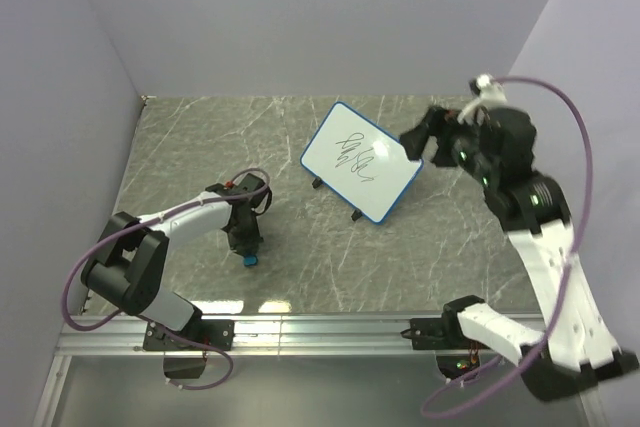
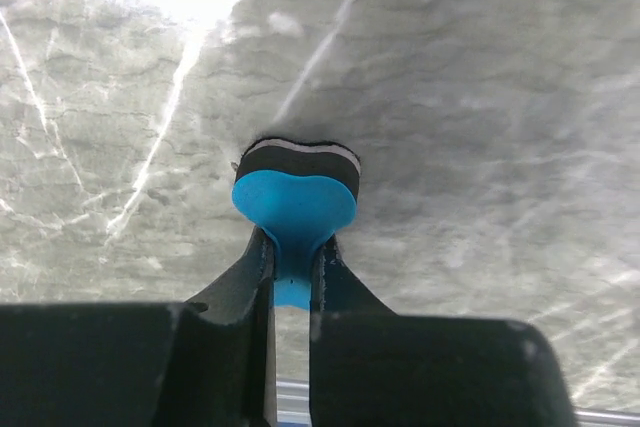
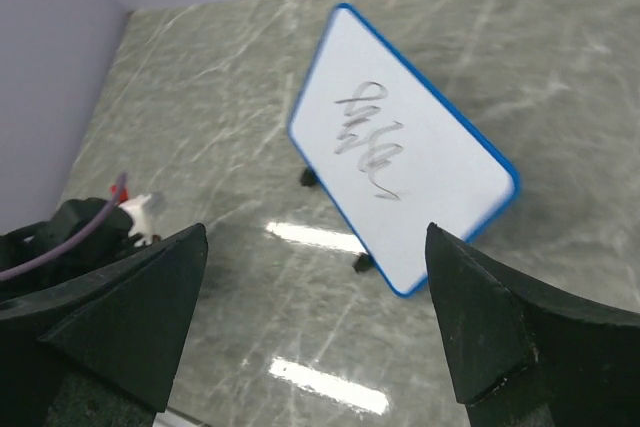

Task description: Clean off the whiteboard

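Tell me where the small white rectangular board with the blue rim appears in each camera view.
Top external: the white blue-rimmed board sits at the centre, slightly right.
Left wrist: not in it.
Right wrist: upper centre, standing on black feet.
Shared landmark: the grey marbled tabletop, in all three views.

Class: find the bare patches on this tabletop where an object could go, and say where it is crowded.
Bare table lies back-left, between the left wall, the whiteboard and the left end effector. More lies in front, between the eraser and the right arm. Crowded: the whiteboard's right edge, where the open right end effector hovers.
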Robot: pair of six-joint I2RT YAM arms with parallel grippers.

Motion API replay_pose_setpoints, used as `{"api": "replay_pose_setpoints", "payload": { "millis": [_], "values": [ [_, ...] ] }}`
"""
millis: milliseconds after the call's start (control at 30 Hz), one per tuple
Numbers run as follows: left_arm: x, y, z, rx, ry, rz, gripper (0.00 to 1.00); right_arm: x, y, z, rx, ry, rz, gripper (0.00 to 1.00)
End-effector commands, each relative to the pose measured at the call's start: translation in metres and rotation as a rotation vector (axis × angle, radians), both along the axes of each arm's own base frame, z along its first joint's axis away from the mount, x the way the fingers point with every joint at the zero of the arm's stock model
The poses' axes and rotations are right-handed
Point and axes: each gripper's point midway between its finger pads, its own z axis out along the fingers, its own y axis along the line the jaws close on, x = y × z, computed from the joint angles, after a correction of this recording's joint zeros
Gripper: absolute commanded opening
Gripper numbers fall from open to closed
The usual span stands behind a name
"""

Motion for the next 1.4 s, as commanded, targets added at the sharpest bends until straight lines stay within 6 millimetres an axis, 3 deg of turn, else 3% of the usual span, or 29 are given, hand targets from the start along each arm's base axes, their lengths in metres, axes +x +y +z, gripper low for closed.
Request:
{"api": "replay_pose_setpoints", "payload": {
  "millis": [0,33,133,200,233,367,400,433,533,733,1033,1233,1367],
  "values": [
    [0.026,-0.026,0.028,-0.074,-0.089,-0.009,0.0,0.033,0.041,-0.003,-0.006,0.054,0.202,0.96],
    [0.029,-0.031,0.034,-0.085,-0.097,-0.015,0.0,0.052,0.048,-0.011,0.004,0.098,0.233,0.96],
    [0.04,-0.055,0.058,-0.133,-0.136,-0.053,0.0,0.082,0.054,-0.015,0.068,0.122,0.278,0.96],
    [0.046,-0.071,0.073,-0.159,-0.163,-0.073,0.0,0.107,0.049,-0.032,0.155,0.186,0.318,0.96],
    [0.046,-0.077,0.078,-0.17,-0.169,-0.08,0.0,0.13,0.038,-0.043,0.193,0.217,0.287,0.96],
    [0.043,-0.104,0.096,-0.22,-0.19,-0.127,0.0,0.167,0.025,-0.06,0.219,0.243,0.288,0.94],
    [0.043,-0.109,0.101,-0.226,-0.197,-0.132,0.0,0.173,0.027,-0.053,0.223,0.228,0.309,0.94],
    [0.041,-0.112,0.102,-0.228,-0.197,-0.134,0.0,0.182,0.028,-0.071,0.222,0.274,0.31,0.93],
    [0.032,-0.124,0.104,-0.242,-0.195,-0.156,0.0,0.197,0.03,-0.089,0.237,0.308,0.319,0.91],
    [0.016,-0.136,0.098,-0.249,-0.176,-0.18,0.0,0.201,0.037,-0.128,0.283,0.375,0.337,0.89],
    [0.03,-0.156,0.1,-0.249,-0.167,-0.245,0.0,0.192,0.04,-0.179,0.261,0.453,0.328,0.88],
    [0.042,-0.173,0.104,-0.258,-0.171,-0.28,0.0,0.188,0.04,-0.184,0.263,0.46,0.323,0.84],
    [0.051,-0.181,0.104,-0.251,-0.173,-0.298,0.0,0.18,0.044,-0.18,0.268,0.455,0.336,0.69]
  ]
}}
